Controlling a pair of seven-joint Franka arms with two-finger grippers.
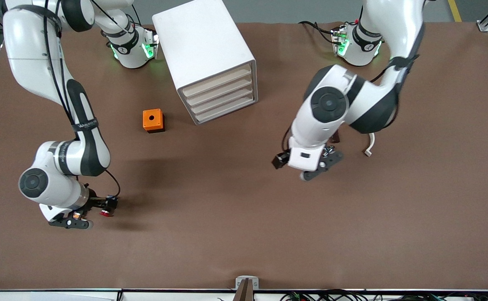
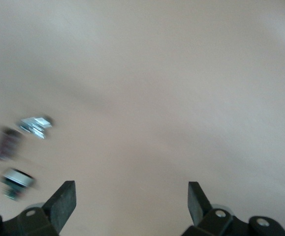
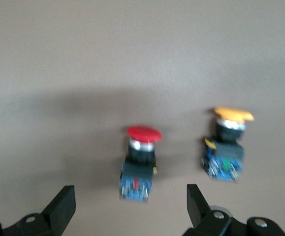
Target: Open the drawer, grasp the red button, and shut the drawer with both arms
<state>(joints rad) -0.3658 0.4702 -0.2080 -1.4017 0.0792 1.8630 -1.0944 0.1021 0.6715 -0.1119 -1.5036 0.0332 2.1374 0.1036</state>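
Blurred small parts (image 2: 19, 147) beside left end effector (image 2: 132, 204)

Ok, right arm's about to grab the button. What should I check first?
1. Right claw open: ok.
2. Red button lined up with the gap between the fingers, not yet gripped: ok.
3. Orange-capped button apart from the red one: ok.
4. Orange-capped button out of one finger's path: cannot tell.
5. Cabinet drawers all shut: ok.
6. Left claw open, moving over the table, out of the way: ok.
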